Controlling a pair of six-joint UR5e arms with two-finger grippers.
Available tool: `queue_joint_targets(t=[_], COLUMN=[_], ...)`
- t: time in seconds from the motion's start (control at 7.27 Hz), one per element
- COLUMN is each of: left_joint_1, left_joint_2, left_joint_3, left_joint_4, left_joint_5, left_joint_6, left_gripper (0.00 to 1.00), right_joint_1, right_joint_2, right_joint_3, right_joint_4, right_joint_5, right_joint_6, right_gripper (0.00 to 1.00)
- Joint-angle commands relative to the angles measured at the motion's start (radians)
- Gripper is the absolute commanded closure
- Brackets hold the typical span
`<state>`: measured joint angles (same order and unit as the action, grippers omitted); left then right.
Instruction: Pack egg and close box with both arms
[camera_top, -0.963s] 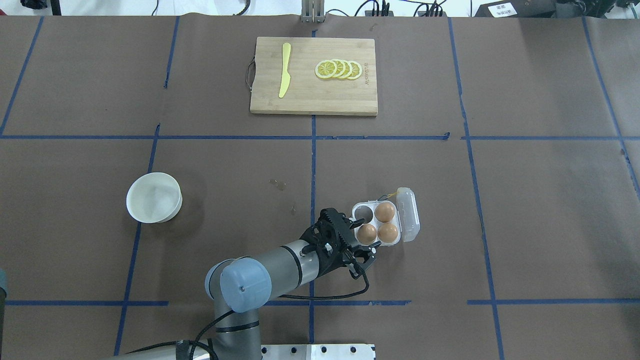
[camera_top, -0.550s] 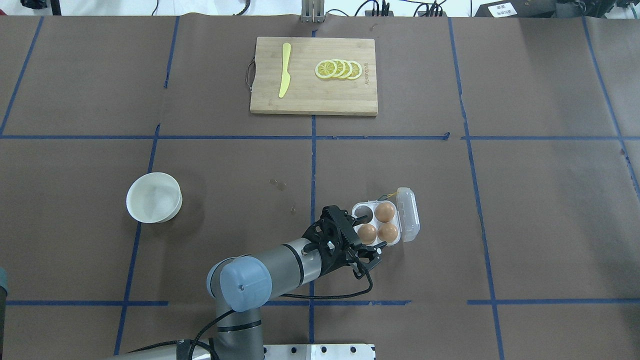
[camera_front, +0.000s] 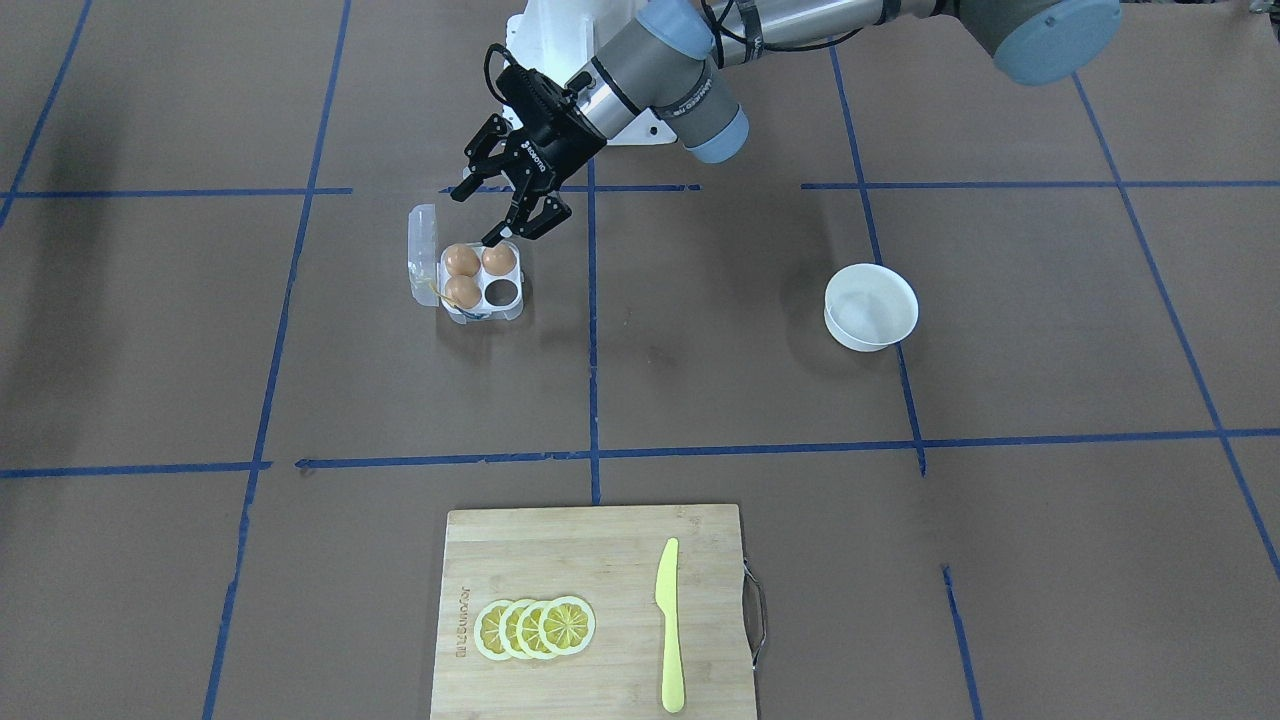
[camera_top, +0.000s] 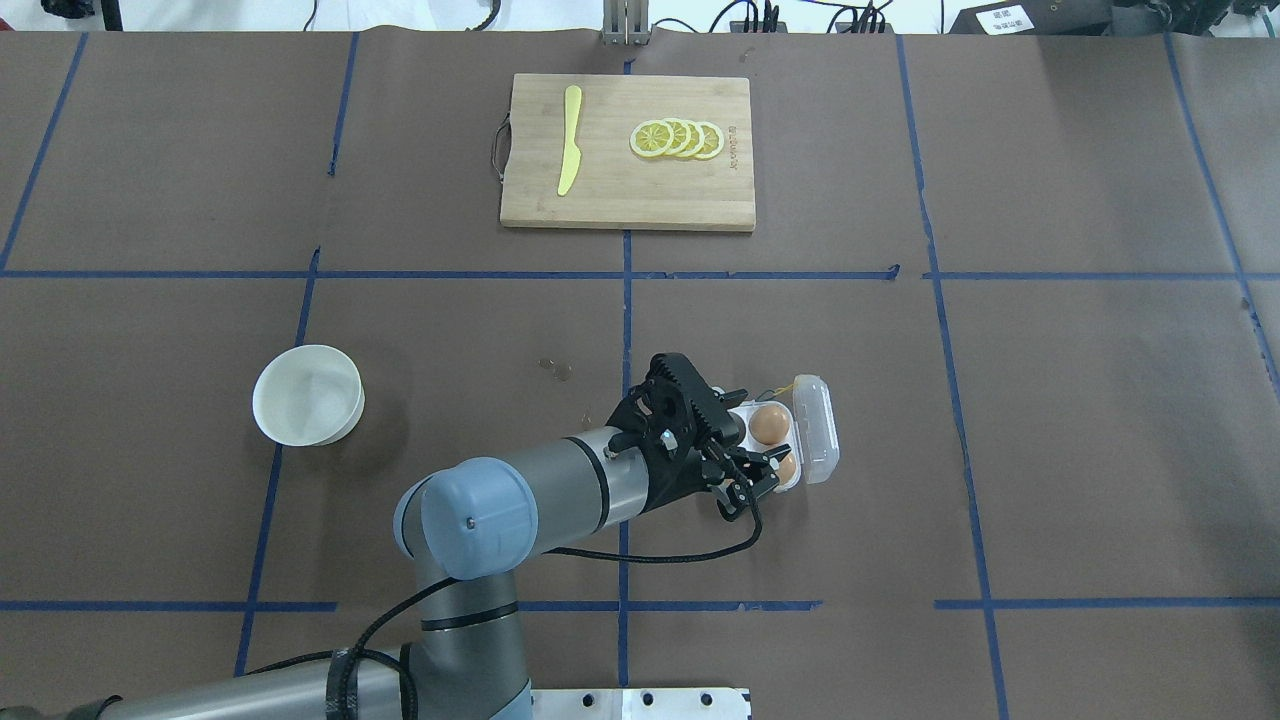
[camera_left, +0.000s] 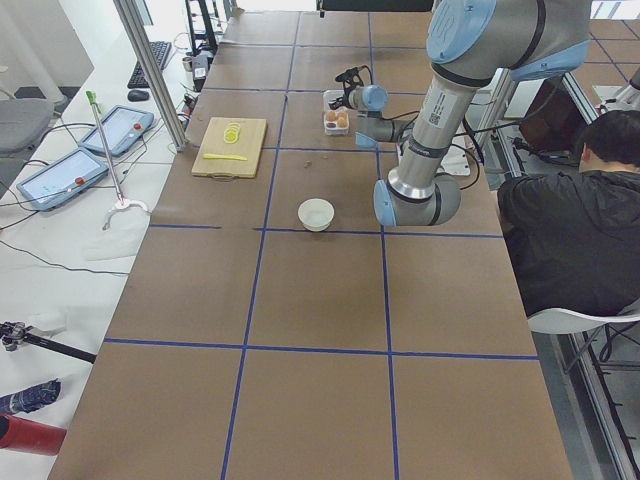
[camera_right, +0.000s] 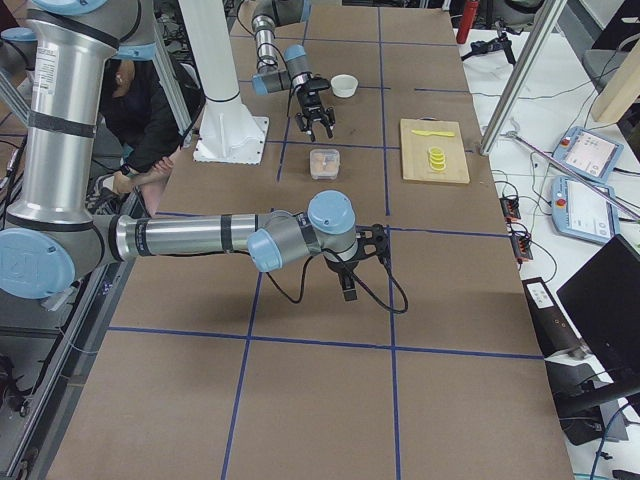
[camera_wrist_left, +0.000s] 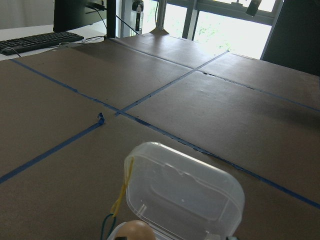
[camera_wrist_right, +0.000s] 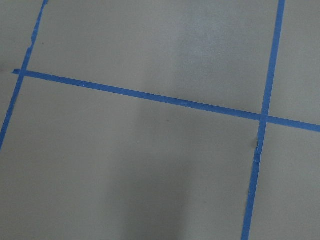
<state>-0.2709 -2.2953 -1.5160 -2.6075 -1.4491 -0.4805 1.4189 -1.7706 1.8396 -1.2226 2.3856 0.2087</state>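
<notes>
A: Facing camera: where's the box?
B: The box (camera_front: 481, 277) sits on the table (camera_front: 700, 380), lid (camera_front: 422, 250) up, three eggs (camera_front: 461, 260) in its cups, one cup (camera_front: 503, 293) empty. The left gripper (camera_front: 497, 212) hangs over its robot-side edge, fingers spread, gripping nothing.
A: From overhead?
B: That gripper (camera_top: 742, 445) covers the nearer cups; one egg (camera_top: 768, 424) shows whole beside the lid. A white bowl (camera_top: 308, 395) stands well apart.
A: The table ends?
B: From the left end the box (camera_left: 337, 120) is small and far. From the right end the right gripper (camera_right: 348, 282) points down at the table, well apart from the box; its jaws I cannot tell.
A: Wrist cameras?
B: Left: the clear lid, a yellow string (camera_wrist_left: 122, 187), an egg's top. Right: only taped table.
</notes>
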Motion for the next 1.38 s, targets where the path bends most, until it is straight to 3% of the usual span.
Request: queue_joint_targets(t=[0.0,0.14,0.28,0.55,0.69,1.1,1.24], left_joint_1=[-0.074,-0.143,-0.242,-0.484,-0.625,-0.827,-0.96], left_joint_2=[0.013,0.029,0.061,0.12,0.149,0.357,0.431], left_joint_3=[-0.178,-0.246,-0.321,-0.433,-0.437,-0.437,-0.403], left_joint_4=[0.34,0.492,0.652,0.907,0.988,1.001,1.012], left_joint_5=[-0.107,-0.193,-0.299,-0.455,-0.55,-0.576,-0.577], left_joint_6=[-0.131,-0.147,-0.147,-0.145,-0.135,-0.059,0.243], left_gripper=[0.25,0.23,0.04,0.0,0.0,0.0,0.0], right_joint_1=[0.0,0.0,0.0,0.0,0.0,0.0,0.0], right_joint_2=[-0.004,-0.006,-0.009,-0.021,-0.021,-0.023,-0.023], right_joint_3=[0.003,0.003,0.004,0.001,0.0,0.0,0.0], right_joint_4=[0.0,0.0,0.005,0.028,0.028,0.028,0.028], right_joint_5=[0.001,0.001,0.001,0.001,0.001,0.001,0.0], right_joint_6=[0.0,0.0,0.0,0.0,0.0,0.0,0.0], right_gripper=[0.0,0.0,0.0,0.0,0.0,0.0,0.0])
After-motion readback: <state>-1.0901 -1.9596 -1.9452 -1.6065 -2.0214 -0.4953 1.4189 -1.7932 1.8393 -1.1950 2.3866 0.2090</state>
